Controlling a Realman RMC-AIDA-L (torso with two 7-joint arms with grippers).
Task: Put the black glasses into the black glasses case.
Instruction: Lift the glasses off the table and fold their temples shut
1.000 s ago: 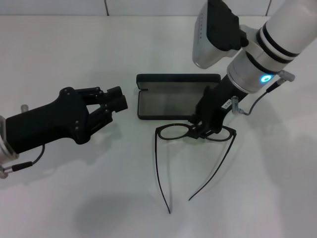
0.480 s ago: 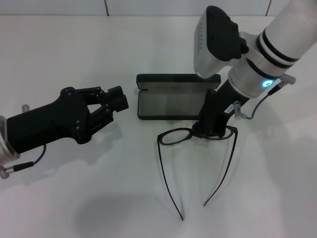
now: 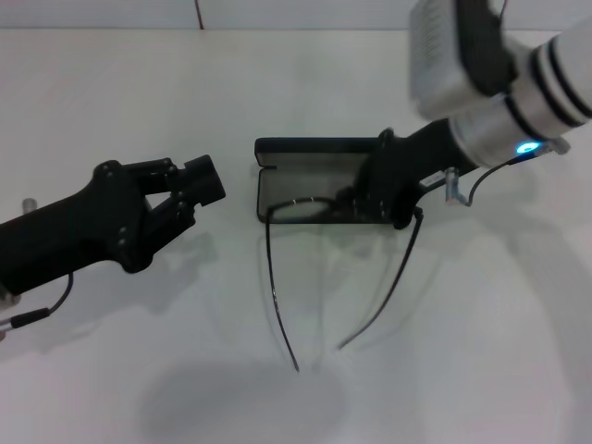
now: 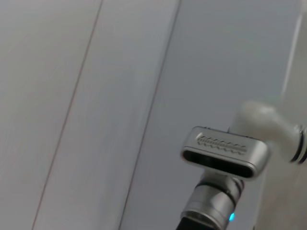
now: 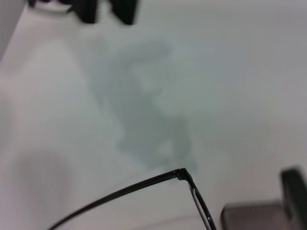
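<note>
Since half a second ago the right gripper (image 3: 370, 199) has carried the black glasses (image 3: 301, 210) up and away from the near side of the case: the front frame now sits over the near edge of the black glasses case (image 3: 314, 176), where before it lay on the table just short of it. Left gripper (image 3: 199, 182) has drifted slightly left and far, otherwise idle.

Right gripper is clamped on the frame front, around the bridge and right lens; that grip point keeps both temples free. Temples are unfolded and trail toward the near side, hanging past the case edge, tips over the white table (image 3: 139, 370). The right wrist view shows one temple and its hinge corner (image 5: 182, 173) with the table under it, so I judge the glasses are lifted, not resting.

Case lies open, lid on the far side, grey lining up. Nothing is fully inside yet; only the lenses overlap the tray's near rim.

Left gripper hovers left of the case, well apart from it, fingers slightly open, holding nothing.

Judgement: with the temples open, the glasses are deeper than the tray, so they likely won't seat flat as held.
</note>
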